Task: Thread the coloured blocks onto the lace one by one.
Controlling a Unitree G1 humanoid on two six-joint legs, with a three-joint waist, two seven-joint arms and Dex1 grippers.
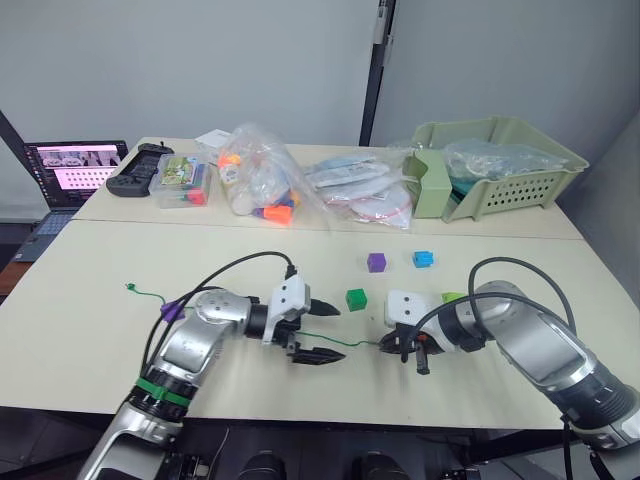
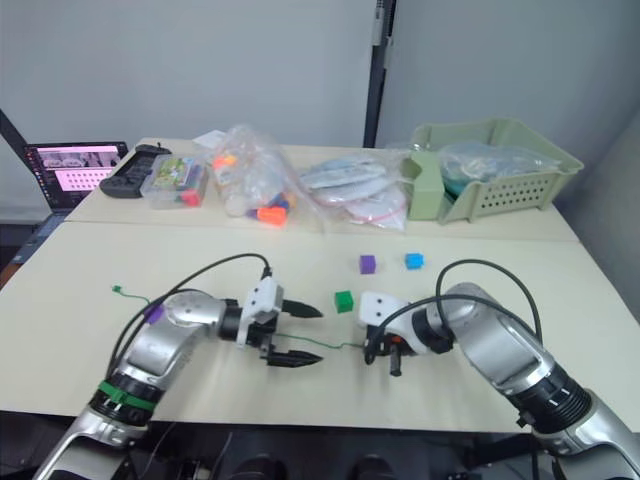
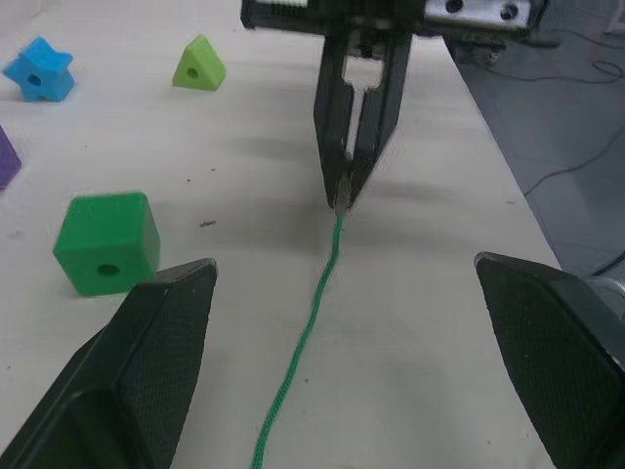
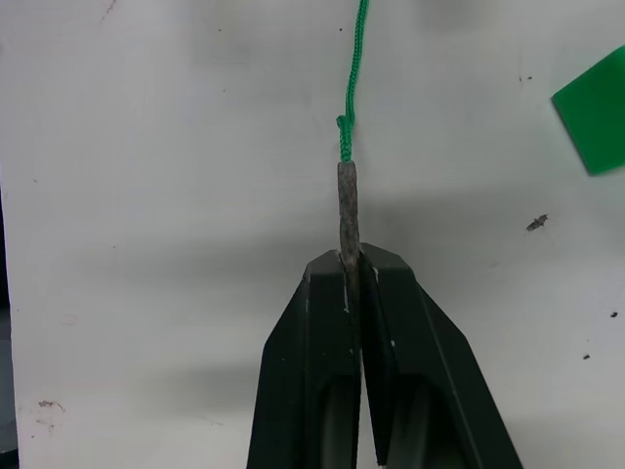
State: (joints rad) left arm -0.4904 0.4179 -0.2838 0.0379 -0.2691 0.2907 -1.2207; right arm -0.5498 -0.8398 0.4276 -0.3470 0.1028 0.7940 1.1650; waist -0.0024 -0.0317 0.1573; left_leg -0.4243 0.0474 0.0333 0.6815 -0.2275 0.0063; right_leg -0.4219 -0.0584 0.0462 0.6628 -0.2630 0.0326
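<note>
The thin green lace [image 1: 345,345] runs across the table from its knotted end [image 1: 130,288] to my right gripper [image 4: 350,259], which is shut on its dark stiff tip [image 4: 348,205]. My left gripper [image 1: 322,332] is open, its fingers [image 3: 146,362] either side of the lace, a short way from the right gripper [image 3: 340,200]. A purple block [image 1: 172,311] sits along the lace by my left forearm. The dark green block [image 1: 356,299] lies just beyond the grippers. Farther back are a purple block [image 1: 376,262] and a blue one [image 1: 422,259]. The lime green block [image 1: 452,297] is beside my right wrist.
Along the back of the table lie clear plastic bags [image 1: 262,180] of toy pieces, a small clear box [image 1: 182,182], a game controller [image 1: 135,175] and a pale green basket [image 1: 500,165]. A laptop [image 1: 70,165] stands off the far left corner. The table's front edge is close behind both grippers.
</note>
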